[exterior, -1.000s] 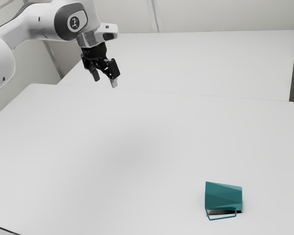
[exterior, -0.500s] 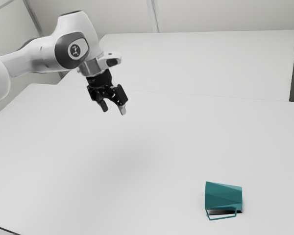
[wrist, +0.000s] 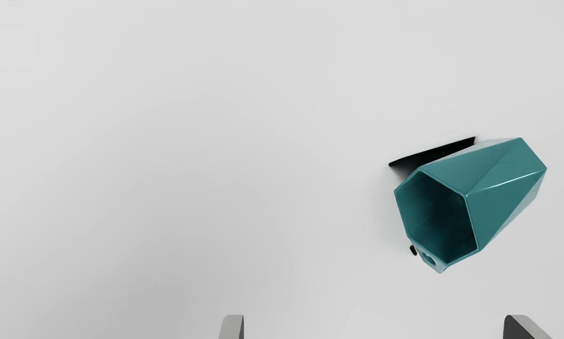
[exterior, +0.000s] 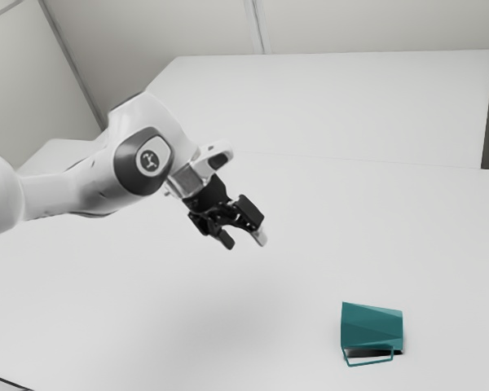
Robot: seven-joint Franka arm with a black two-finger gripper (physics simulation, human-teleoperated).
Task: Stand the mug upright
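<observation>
Well, the mug (exterior: 372,327) lies on its side, near, at the exterior view's right; the hand (exterior: 245,242), wide open and empty, might roll it by closing off-centre.

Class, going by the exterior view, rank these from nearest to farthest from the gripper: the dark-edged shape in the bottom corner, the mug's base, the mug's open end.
1. Mug's open end: the end toward the gripper.
2. Mug's base: the far end, toward the exterior view's right.
3. Dark-edged shape: bottom corner, at the exterior view's left.
</observation>
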